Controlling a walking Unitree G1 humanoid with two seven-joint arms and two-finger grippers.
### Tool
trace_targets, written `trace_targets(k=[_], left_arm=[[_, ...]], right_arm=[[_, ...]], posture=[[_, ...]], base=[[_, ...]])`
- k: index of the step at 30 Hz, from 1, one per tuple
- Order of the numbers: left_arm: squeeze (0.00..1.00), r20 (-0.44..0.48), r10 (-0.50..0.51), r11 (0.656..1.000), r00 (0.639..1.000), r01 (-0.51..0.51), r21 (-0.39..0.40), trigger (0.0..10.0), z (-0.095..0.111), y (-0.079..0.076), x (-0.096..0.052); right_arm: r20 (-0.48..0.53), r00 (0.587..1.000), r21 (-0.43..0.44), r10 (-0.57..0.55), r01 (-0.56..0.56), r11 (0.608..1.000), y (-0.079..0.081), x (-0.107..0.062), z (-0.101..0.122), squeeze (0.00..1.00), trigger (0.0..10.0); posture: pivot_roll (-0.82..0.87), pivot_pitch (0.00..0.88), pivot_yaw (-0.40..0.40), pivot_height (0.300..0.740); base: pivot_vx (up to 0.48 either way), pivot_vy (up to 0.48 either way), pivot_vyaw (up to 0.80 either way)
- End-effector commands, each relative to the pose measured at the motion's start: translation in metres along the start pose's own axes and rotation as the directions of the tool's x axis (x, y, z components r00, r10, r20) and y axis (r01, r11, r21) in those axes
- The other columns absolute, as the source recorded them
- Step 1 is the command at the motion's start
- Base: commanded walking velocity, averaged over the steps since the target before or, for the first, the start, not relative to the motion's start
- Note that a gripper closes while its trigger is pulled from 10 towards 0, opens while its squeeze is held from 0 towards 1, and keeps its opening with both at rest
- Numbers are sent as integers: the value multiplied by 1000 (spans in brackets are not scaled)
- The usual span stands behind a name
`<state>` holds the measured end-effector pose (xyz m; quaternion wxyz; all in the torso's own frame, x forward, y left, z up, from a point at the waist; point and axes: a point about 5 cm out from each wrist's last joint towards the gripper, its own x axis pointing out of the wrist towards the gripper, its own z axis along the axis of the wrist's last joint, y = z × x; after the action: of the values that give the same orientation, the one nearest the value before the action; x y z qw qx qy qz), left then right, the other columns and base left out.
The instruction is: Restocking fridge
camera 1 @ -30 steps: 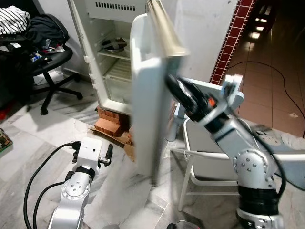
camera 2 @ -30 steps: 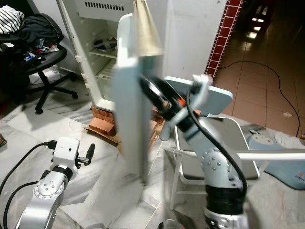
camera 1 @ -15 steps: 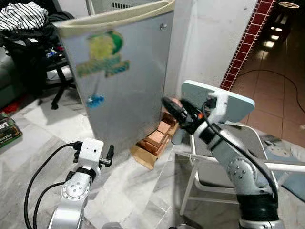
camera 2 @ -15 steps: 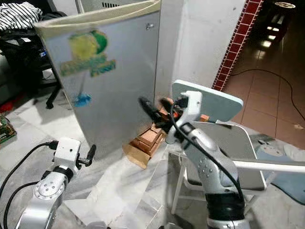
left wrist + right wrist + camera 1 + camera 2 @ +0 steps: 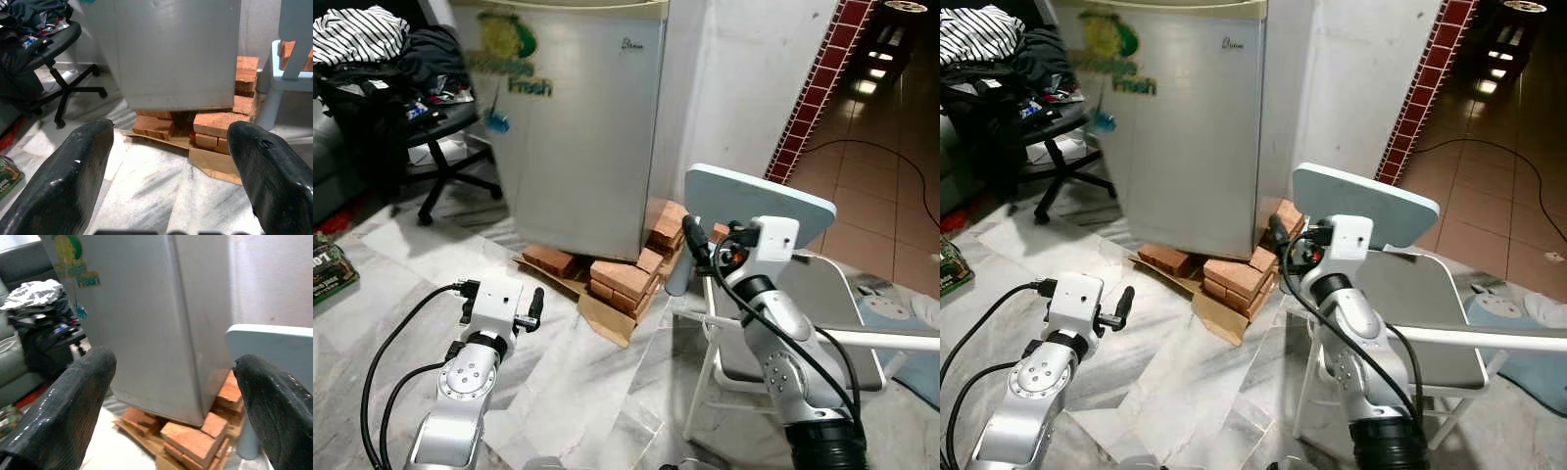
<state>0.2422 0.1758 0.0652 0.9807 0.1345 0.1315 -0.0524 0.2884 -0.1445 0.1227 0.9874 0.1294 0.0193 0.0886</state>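
Fridge (image 5: 578,127) door's shut, sitting on bricks (image 5: 622,277) to keep it off the floor. I've got R gripper (image 5: 166,401) and L gripper (image 5: 168,161) wide open, empty.

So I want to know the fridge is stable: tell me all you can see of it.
The fridge is a small silver-grey unit with a cream top edge, its door shut. The door carries a green and yellow sticker and small lettering near the top corner. It stands upright, raised off the marble floor on stacked red bricks over flattened cardboard, beside a white wall.
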Motion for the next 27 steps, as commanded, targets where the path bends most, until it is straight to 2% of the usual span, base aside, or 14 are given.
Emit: trace_targets(k=[1,5,12,20,23,24,25,26,27], left_arm=[[0,13,13,1000,1000,-13,9,10000,2,3,1],[0,13,13,1000,1000,-13,-9,10000,1,0,-1],[0,9,7,1000,1000,-7,-2,10000,0,-2,0],[0,18,-6,1000,1000,6,3,10000,1,-4,-1],[0,25,-21,1000,999,21,1,10000,2,-6,0],[0,27,-25,1000,999,24,5,10000,3,-6,0],[0,29,-26,1000,999,26,8,10000,3,-6,0],[0,32,-31,999,999,30,14,10000,4,-7,0],[0,38,-39,999,999,38,30,10000,5,-8,0]], right_arm=[[5,999,-10,-44,44,999,-9,0,-1,1000,10000],[15,995,-30,-99,100,995,-16,-2,-2,1000,10000],[16,993,-45,-115,116,992,-14,-1,-7,1000,10000],[19,987,-63,-161,162,985,-22,-4,-10,1000,10000],[10,986,-62,-168,169,984,-23,-6,-13,973,10000],[8,986,-65,-166,167,984,-23,-6,-13,224,10000],[7,986,-66,-165,165,984,-23,-6,-13,224,10000],[5,986,-67,-165,164,984,-22,-6,-14,0,10000],[2,986,-67,-165,164,984,-22,-6,-15,0,10000]], posture=[[99,0,-5,740],[102,0,-8,740],[100,0,-11,740],[97,0,-10,740],[96,0,-8,740],[96,0,-7,740],[96,0,-7,740],[96,0,-7,740],[97,0,-7,740]], base=[[0,0,0],[0,0,0],[0,0,0],[0,310,0],[-244,416,0],[-274,398,0],[-274,398,0],[-304,375,0],[-337,345,0]])
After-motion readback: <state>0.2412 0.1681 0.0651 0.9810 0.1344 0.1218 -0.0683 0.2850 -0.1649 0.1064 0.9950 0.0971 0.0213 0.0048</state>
